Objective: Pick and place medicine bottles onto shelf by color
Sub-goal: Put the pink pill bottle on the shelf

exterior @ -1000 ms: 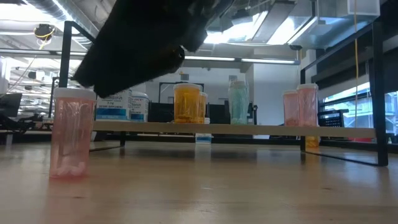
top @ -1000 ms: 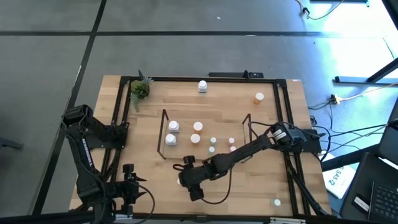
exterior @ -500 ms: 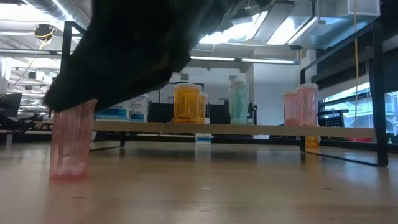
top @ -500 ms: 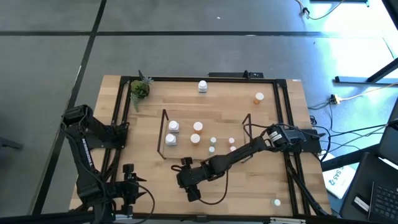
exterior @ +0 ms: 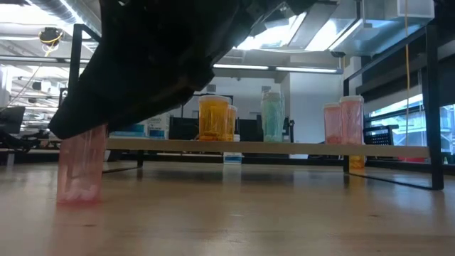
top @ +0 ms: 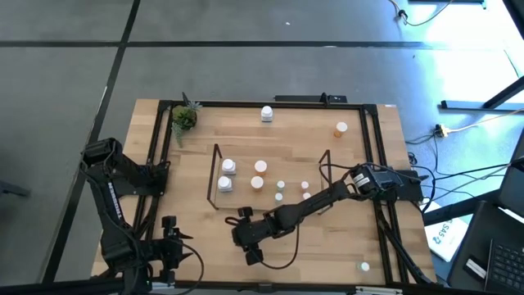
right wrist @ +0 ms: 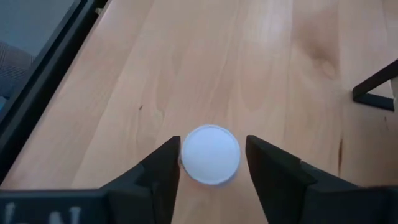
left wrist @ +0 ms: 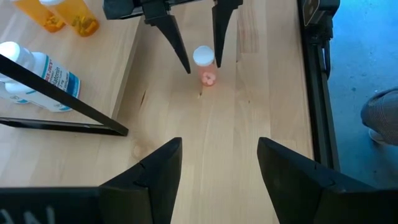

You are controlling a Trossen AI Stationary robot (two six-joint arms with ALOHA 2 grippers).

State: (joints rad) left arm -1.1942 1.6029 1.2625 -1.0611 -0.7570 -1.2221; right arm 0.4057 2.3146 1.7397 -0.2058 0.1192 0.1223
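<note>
Though translucent, round white-capped pink bottle [right wrist: 210, 154]

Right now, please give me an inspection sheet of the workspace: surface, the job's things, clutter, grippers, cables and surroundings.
Surface: light wood table with a black frame at its edge.
Job's things: wire shelf holds white, orange, teal and pink bottles; a pink bottle stands on the table in front of it; a white bottle, an orange bottle and a small white-capped bottle stand apart on the table.
Clutter: green potted plant at a far corner.
Grippers: right gripper straddles the pink bottle's cap, fingers not yet pressed on it; left gripper open, waiting at the near edge.
Cables: several on the floor beside the right arm.
Surroundings: grey floor; no person clearly seen.
</note>
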